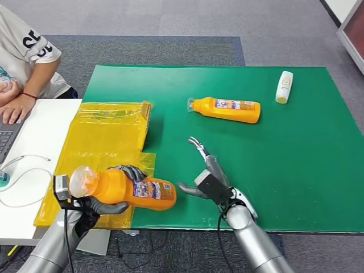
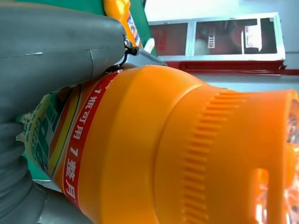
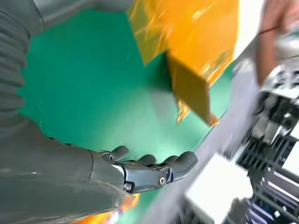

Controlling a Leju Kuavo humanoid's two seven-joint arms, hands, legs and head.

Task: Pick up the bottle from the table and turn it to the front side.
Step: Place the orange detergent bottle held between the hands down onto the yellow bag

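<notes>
The left hand (image 1: 109, 196) grips an orange bottle (image 1: 128, 189) sideways over the near edge of the green mat (image 1: 266, 170). Dark fingers (image 1: 128, 172) curl over its far side, the thumb wraps its near side, and the cap points to the robot's left. Just to its right, the right hand (image 1: 206, 176) hovers with fingers spread, holding nothing. Yellow film (image 1: 103, 136) lies behind the held bottle. Farther out, a second orange bottle (image 1: 225, 109) lies on its side, and a white bottle (image 1: 284, 87) beyond it.
</notes>
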